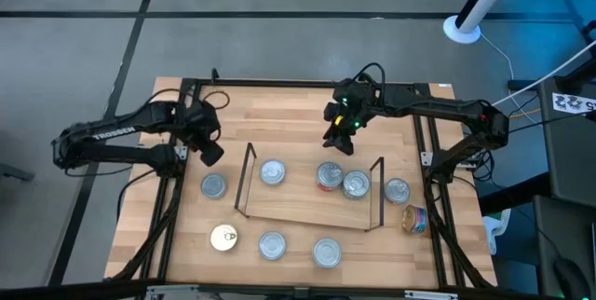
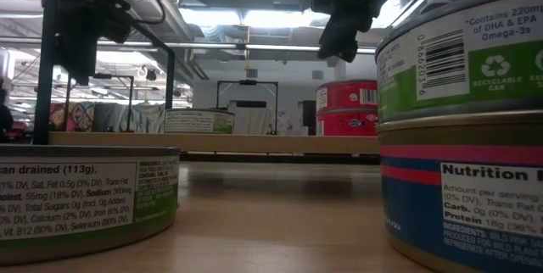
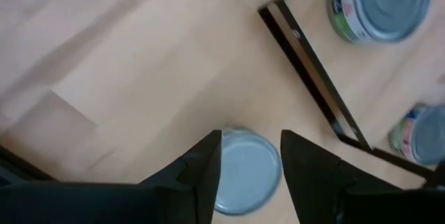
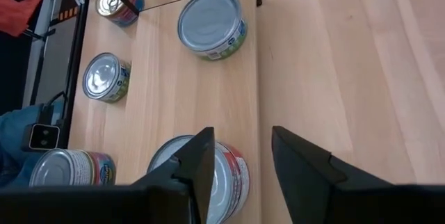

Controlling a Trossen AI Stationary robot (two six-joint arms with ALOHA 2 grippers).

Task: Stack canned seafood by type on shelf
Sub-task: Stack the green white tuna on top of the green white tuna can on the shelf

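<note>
Several flat round tins lie about the shelf [image 1: 307,209], a light board with black wire uprights. Three silver-topped tins stand on it: one [image 1: 271,171], a red-sided one [image 1: 328,176] and one [image 1: 356,184]. In the low view the red tin [image 2: 346,108] looks like two, one on the other. My left gripper [image 1: 212,154] hangs open just beyond a silver tin [image 1: 213,185] left of the shelf. In the left wrist view this tin [image 3: 243,172] shows between the spread fingers [image 3: 250,137]. My right gripper [image 1: 340,143] is open above the shelf's far edge, over the red tin [image 4: 201,175].
A gold-topped tin [image 1: 223,237] and two silver ones [image 1: 272,245] [image 1: 327,252] stand near the table's near edge. Right of the shelf are a tin [image 1: 397,190] and one lying on its side [image 1: 414,218]. The far half of the table [image 1: 279,104] is bare wood.
</note>
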